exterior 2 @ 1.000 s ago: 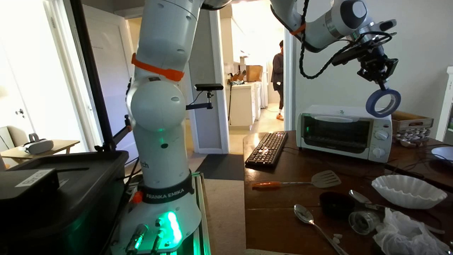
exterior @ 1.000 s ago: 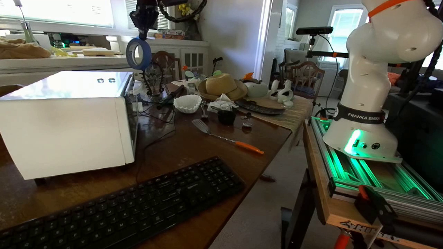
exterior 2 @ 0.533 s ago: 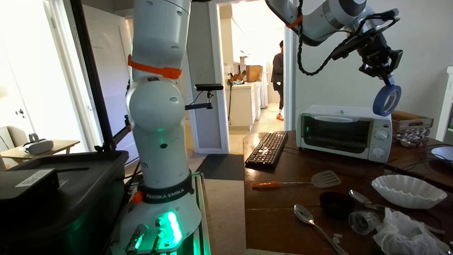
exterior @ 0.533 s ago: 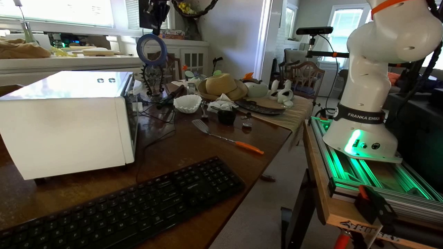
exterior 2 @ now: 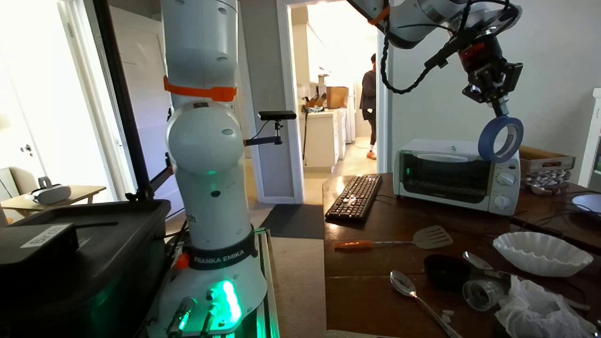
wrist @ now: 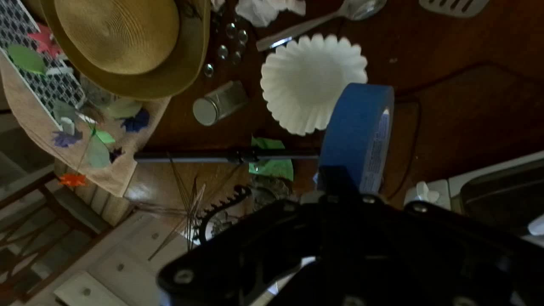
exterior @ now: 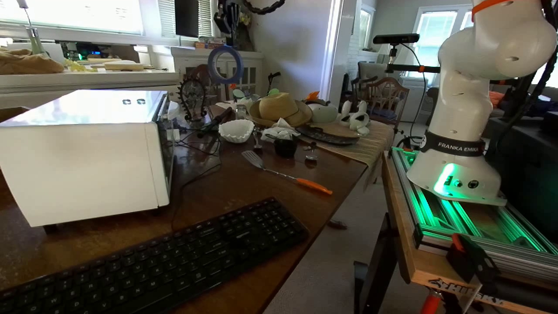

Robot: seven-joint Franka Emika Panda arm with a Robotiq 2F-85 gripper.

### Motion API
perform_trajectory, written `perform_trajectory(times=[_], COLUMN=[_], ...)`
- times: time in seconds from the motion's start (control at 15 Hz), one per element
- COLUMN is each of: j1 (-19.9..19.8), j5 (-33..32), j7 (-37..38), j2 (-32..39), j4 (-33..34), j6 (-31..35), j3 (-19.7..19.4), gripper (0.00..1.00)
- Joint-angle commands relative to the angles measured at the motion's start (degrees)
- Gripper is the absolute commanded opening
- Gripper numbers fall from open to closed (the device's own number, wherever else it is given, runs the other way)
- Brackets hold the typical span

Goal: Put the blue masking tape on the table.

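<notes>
one roll of blue masking tape [wrist: 357, 131] hangs on edge above the bench [exterior 2: 366, 305], its rim clamped in the end effector [exterior 2: 501, 111], presumably so the free lower edge can land first; the height likely serves to clear the fluted white bowl [wrist: 312, 80].

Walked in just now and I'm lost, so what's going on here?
A robot arm is holding a roll of blue tape, pinched at the rim in its gripper. The tape hangs in the air over the table; the job is to put it there, and it has not yet been set down. A keyboard, a spatula, a white bowl and an oven are among the things on the table.
</notes>
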Motion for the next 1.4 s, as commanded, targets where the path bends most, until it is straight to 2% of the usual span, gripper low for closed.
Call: perform_trajectory(times=[0.0, 0.27, 0.67, 1.0, 1.13, 1.2, 1.27, 1.33], j1=[-2.04, -3.98, -6.86, -8.48, -8.67, -8.02, -8.23, -8.94], j5=[2.68, 9.31, 24.01, 32.79, 34.58, 32.01, 32.29, 34.37], j7=[-0.01, -4.33, -15.22, -22.32, -23.97, -21.51, -22.12, -24.98], j2=[-2.07, -0.87, 1.81, 3.69, 4.64, 3.91, 4.84, 6.22], j4=[-1.49, -0.5, 2.92, 5.92, 6.97, 5.07, 6.65, 9.25], j6=[-8.04, -13.64, -17.74, -20.17, -22.13, -16.1, -18.11, -23.55], j3=[2.01, 2.57, 2.8, 3.07, 3.2, 3.06, 3.06, 3.18], gripper=[0.0, 0.0, 0.0, 0.0, 0.0, 0.0, 0.0, 0.0])
